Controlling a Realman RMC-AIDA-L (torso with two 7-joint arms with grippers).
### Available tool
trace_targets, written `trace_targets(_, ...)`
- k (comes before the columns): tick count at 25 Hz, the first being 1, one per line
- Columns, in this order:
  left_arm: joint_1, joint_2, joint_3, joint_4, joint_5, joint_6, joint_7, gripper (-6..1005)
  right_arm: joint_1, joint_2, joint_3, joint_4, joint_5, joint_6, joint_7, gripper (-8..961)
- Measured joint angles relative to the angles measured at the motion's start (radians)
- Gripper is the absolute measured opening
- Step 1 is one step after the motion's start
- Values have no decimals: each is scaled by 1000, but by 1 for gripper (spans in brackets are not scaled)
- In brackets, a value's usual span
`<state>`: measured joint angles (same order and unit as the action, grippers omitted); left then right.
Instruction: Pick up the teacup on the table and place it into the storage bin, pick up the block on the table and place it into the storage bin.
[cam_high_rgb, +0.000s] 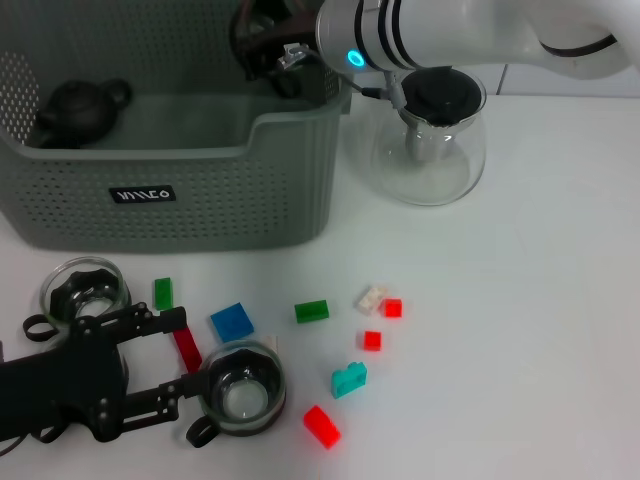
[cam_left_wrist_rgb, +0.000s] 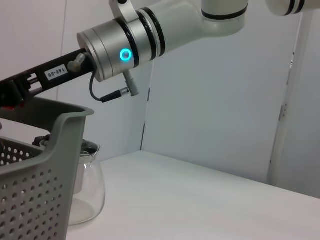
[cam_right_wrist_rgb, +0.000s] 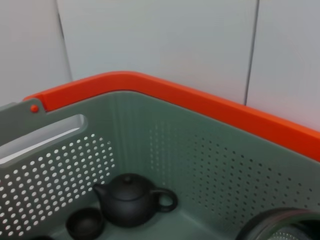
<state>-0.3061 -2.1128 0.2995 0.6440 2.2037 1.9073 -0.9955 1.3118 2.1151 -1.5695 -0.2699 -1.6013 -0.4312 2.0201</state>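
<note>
Right gripper (cam_high_rgb: 268, 52) over perforated grey plastic storage bin (cam_high_rgb: 290, 190), gripping glass teacup (cam_high_rgb: 262, 35); release next. Left gripper (cam_high_rgb: 175, 360) agape, parked.

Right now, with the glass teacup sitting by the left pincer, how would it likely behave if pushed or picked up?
The teacup looks like clear glass, so it is probably fragile and slippery between pincer fingers. Its wide, low body suggests it would slide rather than tip. The side handle could make it swivel if nudged off-centre. The left pincer sits right beside it.
</note>
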Motion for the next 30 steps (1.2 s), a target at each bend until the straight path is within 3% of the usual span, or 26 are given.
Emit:
trace_targets(23, 4, -1, -5, 0, 0, 6, -1, 733, 7, -10, -24, -19, -10, -141, -8, 58)
trace_targets(30, 4, -1, -5, 0, 1, 6, -4, 733, 16, -13, -15, -25, -98, -148, 83, 58)
